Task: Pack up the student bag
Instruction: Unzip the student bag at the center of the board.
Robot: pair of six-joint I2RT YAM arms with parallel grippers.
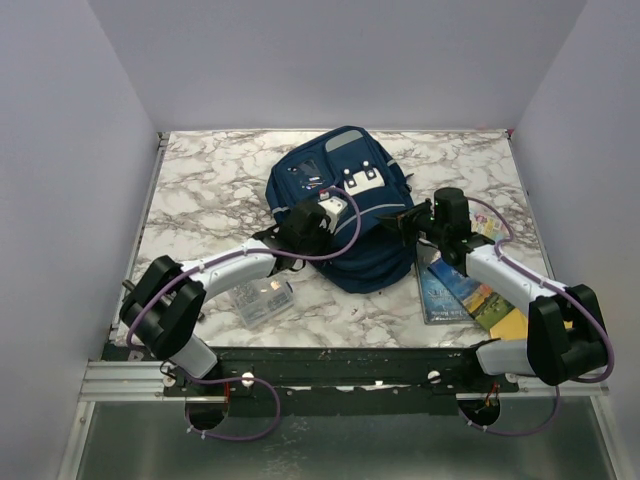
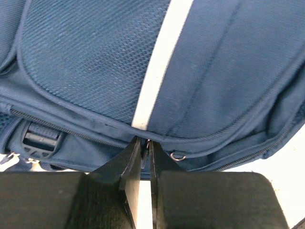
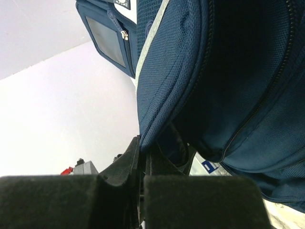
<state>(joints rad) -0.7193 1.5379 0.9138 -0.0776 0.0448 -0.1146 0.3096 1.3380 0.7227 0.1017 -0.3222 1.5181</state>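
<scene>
The navy student bag (image 1: 350, 215) lies in the middle of the marble table, with its grey stripe (image 2: 157, 67) running toward my left gripper. My left gripper (image 1: 318, 222) sits at the bag's left front; its jaws (image 2: 144, 143) are pinched on a thin zipper pull at the seam below the stripe. A small metal ring (image 2: 178, 156) hangs just right of them. My right gripper (image 1: 405, 222) is at the bag's right side, shut (image 3: 143, 142) on the edge of a blue fabric flap (image 3: 167, 86), which is lifted off the table.
A small clear plastic box (image 1: 262, 300) lies on the table near the left arm. Several flat books and a yellow sheet (image 1: 460, 290) lie under the right arm. Purple walls close in the table on three sides.
</scene>
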